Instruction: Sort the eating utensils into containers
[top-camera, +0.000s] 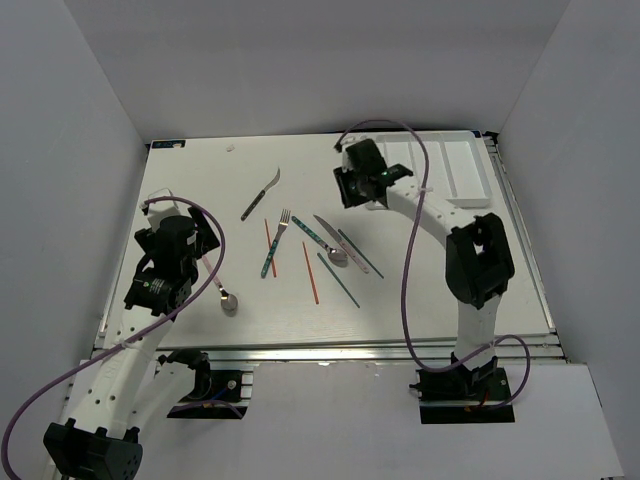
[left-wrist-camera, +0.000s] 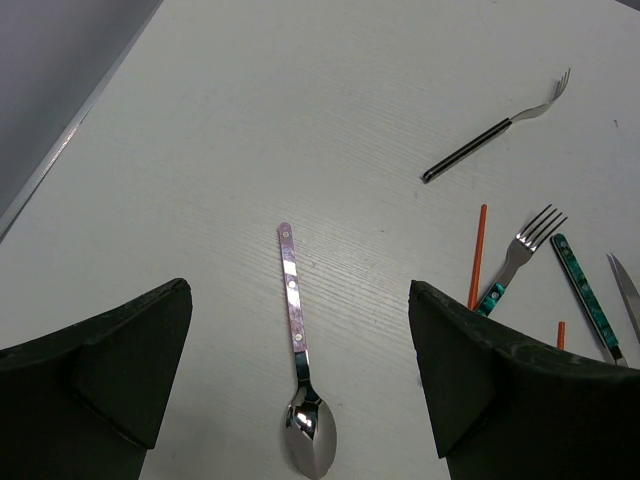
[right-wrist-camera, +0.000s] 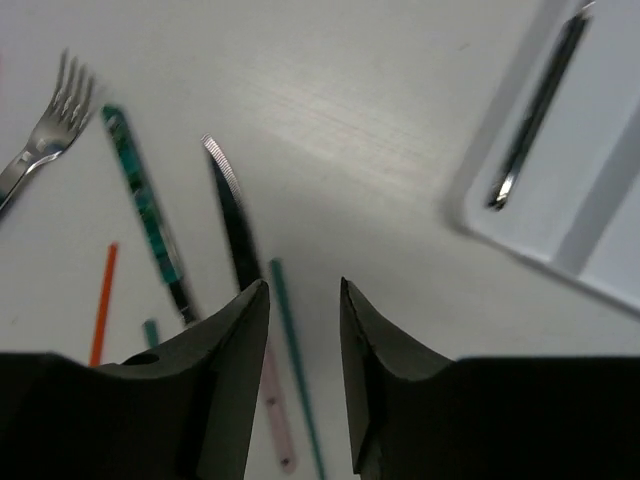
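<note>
My left gripper (top-camera: 197, 243) (left-wrist-camera: 300, 290) is open and empty, hovering over a pink-handled spoon (top-camera: 222, 289) (left-wrist-camera: 298, 345) that lies flat between the jaws' span. My right gripper (top-camera: 350, 190) (right-wrist-camera: 303, 285) is open with a narrow gap and empty, above the table left of the white tray (top-camera: 462, 168) (right-wrist-camera: 600, 200). A dark-handled utensil (right-wrist-camera: 535, 110) lies in the tray's near compartment. Below the right gripper lie a pink-handled knife (top-camera: 340, 246) (right-wrist-camera: 228, 195) and a teal chopstick (top-camera: 360, 254) (right-wrist-camera: 293, 345).
Mid-table lie a dark-handled fork (top-camera: 260, 194) (left-wrist-camera: 495, 130), a teal-handled fork (top-camera: 276, 244) (left-wrist-camera: 520, 255), a teal-handled piece (top-camera: 314, 235) (right-wrist-camera: 148, 215), two red chopsticks (top-camera: 311, 272) (left-wrist-camera: 479, 250) and a second teal chopstick (top-camera: 338, 279). White walls enclose the table.
</note>
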